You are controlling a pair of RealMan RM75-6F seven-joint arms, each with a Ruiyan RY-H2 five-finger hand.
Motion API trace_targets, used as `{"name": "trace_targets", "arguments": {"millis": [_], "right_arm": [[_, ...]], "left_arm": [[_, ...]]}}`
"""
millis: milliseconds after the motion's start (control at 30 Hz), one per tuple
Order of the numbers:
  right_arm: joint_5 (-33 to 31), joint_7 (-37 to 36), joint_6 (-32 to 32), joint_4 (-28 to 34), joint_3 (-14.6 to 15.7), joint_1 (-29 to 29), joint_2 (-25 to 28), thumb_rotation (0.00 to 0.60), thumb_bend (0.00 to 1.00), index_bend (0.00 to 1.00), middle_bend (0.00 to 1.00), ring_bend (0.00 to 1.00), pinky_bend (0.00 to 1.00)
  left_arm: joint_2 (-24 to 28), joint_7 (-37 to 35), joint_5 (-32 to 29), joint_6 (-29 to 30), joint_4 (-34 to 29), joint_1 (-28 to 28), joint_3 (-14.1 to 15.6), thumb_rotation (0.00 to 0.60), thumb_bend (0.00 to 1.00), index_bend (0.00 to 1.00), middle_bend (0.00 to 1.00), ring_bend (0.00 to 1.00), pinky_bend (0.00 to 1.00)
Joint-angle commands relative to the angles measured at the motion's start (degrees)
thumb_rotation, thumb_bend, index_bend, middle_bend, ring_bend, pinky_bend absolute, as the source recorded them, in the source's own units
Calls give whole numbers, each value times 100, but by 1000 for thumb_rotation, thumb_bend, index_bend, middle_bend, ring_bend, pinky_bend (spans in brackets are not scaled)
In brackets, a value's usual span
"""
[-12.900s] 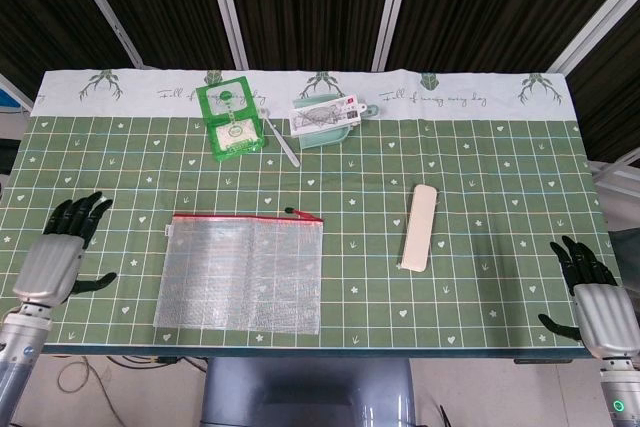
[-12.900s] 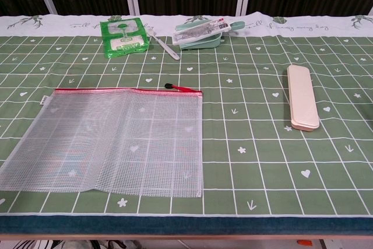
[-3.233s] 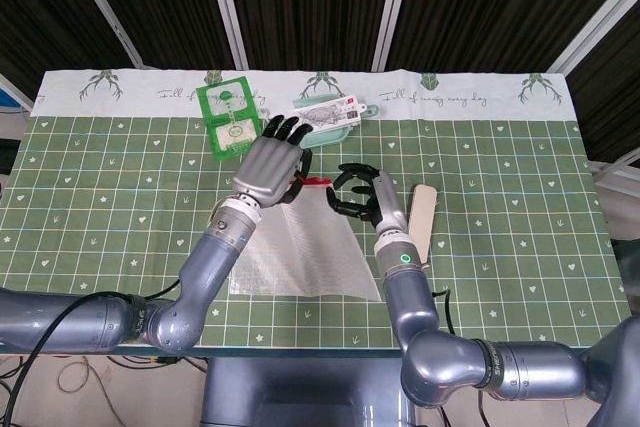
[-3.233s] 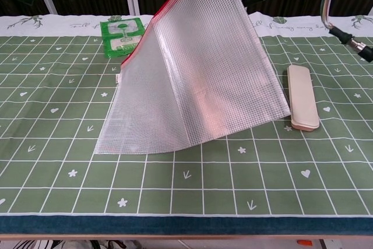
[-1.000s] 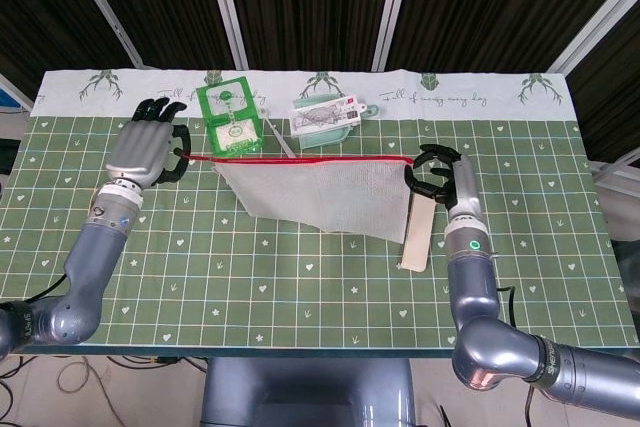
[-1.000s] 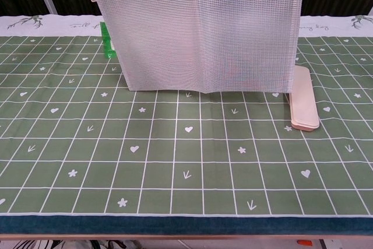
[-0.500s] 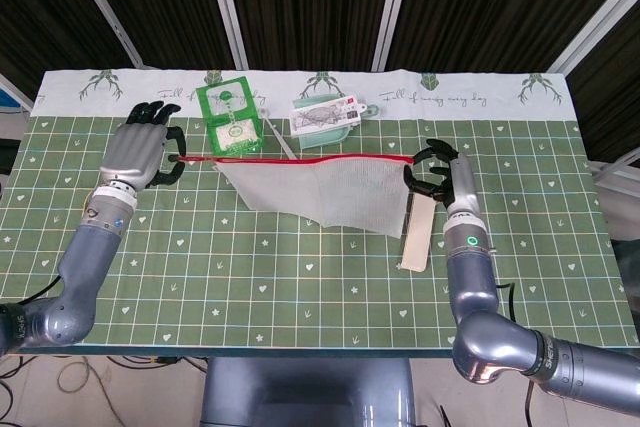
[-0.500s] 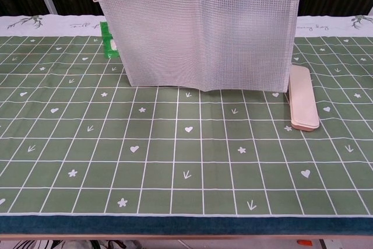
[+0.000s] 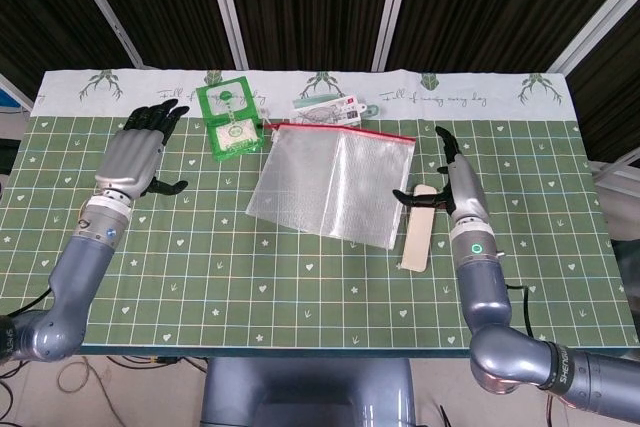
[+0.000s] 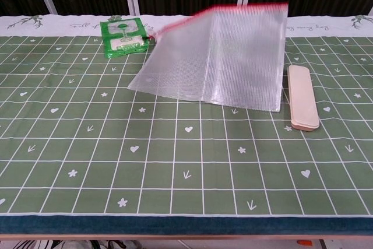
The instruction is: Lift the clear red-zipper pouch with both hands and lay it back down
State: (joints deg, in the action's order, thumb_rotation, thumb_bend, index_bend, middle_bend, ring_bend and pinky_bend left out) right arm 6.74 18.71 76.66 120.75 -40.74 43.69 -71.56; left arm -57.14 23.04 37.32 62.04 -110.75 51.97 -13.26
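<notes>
A: Head view first. Where is the clear pouch (image 9: 333,185)?

B: Near the far edge of the table (image 9: 300,277), about the middle. Red zipper edge toward the far side. Held by no hand.

A: And the left hand (image 9: 133,155)?

B: Near the left edge of the table. Fingers out straight and close together, holding nothing. Well apart from the pouch.

A: And the right hand (image 9: 452,183)?

B: Just right of the pouch. Fingers out straight, thumb sticking out to the side, holding nothing. Beside the cream case (image 9: 420,228), thumb over its far end; not touching it.

A: Other things?

B: Green packet (image 9: 232,121) near the far edge, left of the pouch. Teal tray (image 9: 330,109) with a card on it, right behind the zipper edge.

A: Now the chest view. Any hands?

B: Only dark bits of both at the top edge. Pouch (image 10: 218,56) looks blurry, with the zipper edge up and tilted, near edge low by the cloth. Not lying flat. Cream case (image 10: 302,98) just to its right, closer to the right edge. Green packet (image 10: 122,36) at the far edge, to its left.
</notes>
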Motion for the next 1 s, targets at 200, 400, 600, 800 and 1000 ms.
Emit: {"name": "trace_targets", "arguments": {"millis": [200,400,600,800,1000], "right_arm": [[1343,266,-314,593,1228,-992,854,600,201,0,0,0,211],[4077,230,-326,338,2658,-2050,1383,600,144,0,0,0,211],[6460,-451,88,-595,3650,-2902,1626,600,120,0,0,0,211],[7519,-1004,737,-1630,4105,-3462,1660,600,117,0,0,0,202],[7803,-1581,1391,-2513,4220,-3940,1425,600,116,0,0,0,201]], "left_arm": [[190,-371,1504,633,-638,-969,708,600,144,64,0,0,0],[156,-854,2983,1333,-598,-1970,1500,600,143,62,0,0,0],[8,-1352,4230,1929,205,-2829,2242,600,104,12,0,0,0],[-152,-2034,4795,2565,1057,-3494,2508,600,102,0,0,0,0],[-406,-2485,5034,3280,1958,-3978,2384,600,102,0,0,0,0]]}}
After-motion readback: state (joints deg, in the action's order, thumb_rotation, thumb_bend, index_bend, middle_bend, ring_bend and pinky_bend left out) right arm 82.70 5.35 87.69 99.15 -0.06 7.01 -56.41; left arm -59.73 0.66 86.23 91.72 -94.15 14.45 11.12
